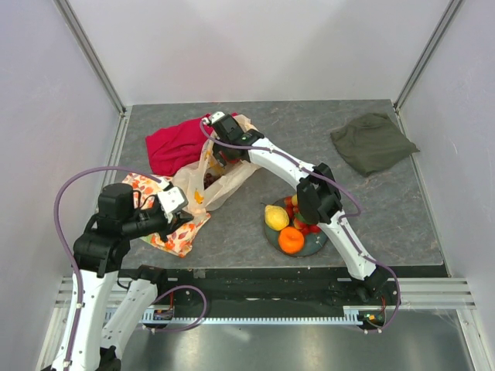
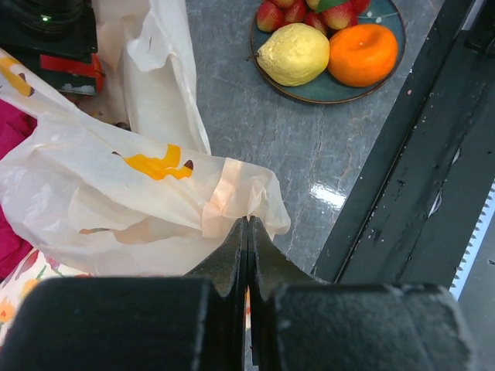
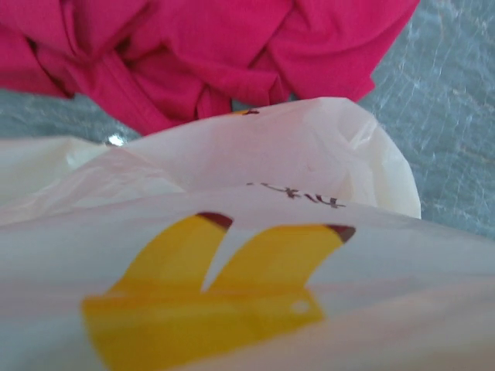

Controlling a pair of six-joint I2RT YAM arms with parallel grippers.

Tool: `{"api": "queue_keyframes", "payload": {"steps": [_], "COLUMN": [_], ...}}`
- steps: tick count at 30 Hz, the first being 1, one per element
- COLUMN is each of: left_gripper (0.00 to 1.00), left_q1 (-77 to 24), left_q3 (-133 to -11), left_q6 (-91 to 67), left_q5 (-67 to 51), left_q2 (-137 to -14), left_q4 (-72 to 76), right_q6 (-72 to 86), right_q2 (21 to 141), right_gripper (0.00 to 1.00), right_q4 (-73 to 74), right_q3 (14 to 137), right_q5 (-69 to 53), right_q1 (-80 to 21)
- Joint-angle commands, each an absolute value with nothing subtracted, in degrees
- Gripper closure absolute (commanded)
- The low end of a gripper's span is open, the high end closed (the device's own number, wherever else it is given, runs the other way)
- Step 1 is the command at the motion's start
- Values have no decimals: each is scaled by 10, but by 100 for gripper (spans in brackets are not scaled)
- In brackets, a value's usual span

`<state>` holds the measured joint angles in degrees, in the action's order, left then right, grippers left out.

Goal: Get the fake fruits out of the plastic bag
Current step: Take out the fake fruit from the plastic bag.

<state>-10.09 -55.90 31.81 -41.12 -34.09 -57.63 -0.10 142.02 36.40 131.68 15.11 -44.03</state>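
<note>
The plastic bag [image 1: 220, 179] lies crumpled left of centre; it also shows in the left wrist view [image 2: 131, 185] and fills the right wrist view [image 3: 255, 255]. My left gripper [image 1: 188, 211] [image 2: 248, 222] is shut on the bag's near edge. My right gripper [image 1: 222, 157] points down into the bag's far opening, and the plastic hides its fingers. A yellow pear [image 1: 275, 216] [image 2: 294, 52], an orange [image 1: 291, 240] [image 2: 363, 52] and red berries [image 1: 297, 207] [image 2: 309, 12] sit on a dark plate [image 1: 317, 246] [image 2: 329, 91]. A small dark shape [image 1: 209, 179] shows through the bag.
A red cloth [image 1: 176, 144] [image 3: 209, 54] lies behind the bag. An orange-flowered cloth [image 1: 174, 236] lies under my left gripper. A grey-green cloth [image 1: 373, 142] lies at the back right. The table's black front edge [image 2: 402, 178] runs close to the plate.
</note>
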Motion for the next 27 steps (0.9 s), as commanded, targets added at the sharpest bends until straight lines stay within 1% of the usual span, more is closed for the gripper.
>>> {"api": "queue_keyframes", "payload": {"steps": [1,3,4,5,7,8,10,11,13,14,16,19,21,22,27], "left_gripper": [98,98,98,98,98,98,98,98,98,98,99,98,99,98,98], "left_q1": [-104,-104,-104,-104,-104,-104,-104,-104,-104,-104,-104,-104,-104,-104,-104], "left_q3": [-575,-576,-576,-576,-574,-573,-570,-568,-567,-565,-559,-548,-542,-541,-525], "left_q6": [345,347,348,345,343,342,342,341,339,336,328,313,309,306,301], "left_q5": [-438,-433,-432,-432,-430,-430,-427,-425,-424,-421,-418,-409,-403,-402,-378], "left_q2": [-348,-350,-351,-351,-352,-349,-349,-351,-353,-356,-356,-362,-373,-376,-397], "left_q4": [-593,-593,-593,-593,-593,-592,-589,-586,-583,-576,-564,-528,-507,-500,-445], "right_q6": [20,21,19,19,17,18,11,10,5,5,-13,-16,-18,-21,-77], "right_q2": [1451,1455,1457,1459,1463,1463,1463,1462,1448,1440,1403,1333,1277,1258,1140], "right_gripper": [10,9,12,21,33,42,48,53,59,65,73,79,79,80,80], "right_q4": [337,336,334,330,325,319,316,315,316,316,318,323,322,322,320], "right_q3": [1361,1360,1357,1355,1356,1357,1364,1367,1365,1352,1329,1269,1224,1210,1113], "right_q5": [161,156,154,155,152,150,145,145,136,131,107,53,12,-31,-143], "right_q1": [-439,-439,-439,-439,-439,-439,-439,-439,-439,-439,-437,-424,-414,-405,-385]}}
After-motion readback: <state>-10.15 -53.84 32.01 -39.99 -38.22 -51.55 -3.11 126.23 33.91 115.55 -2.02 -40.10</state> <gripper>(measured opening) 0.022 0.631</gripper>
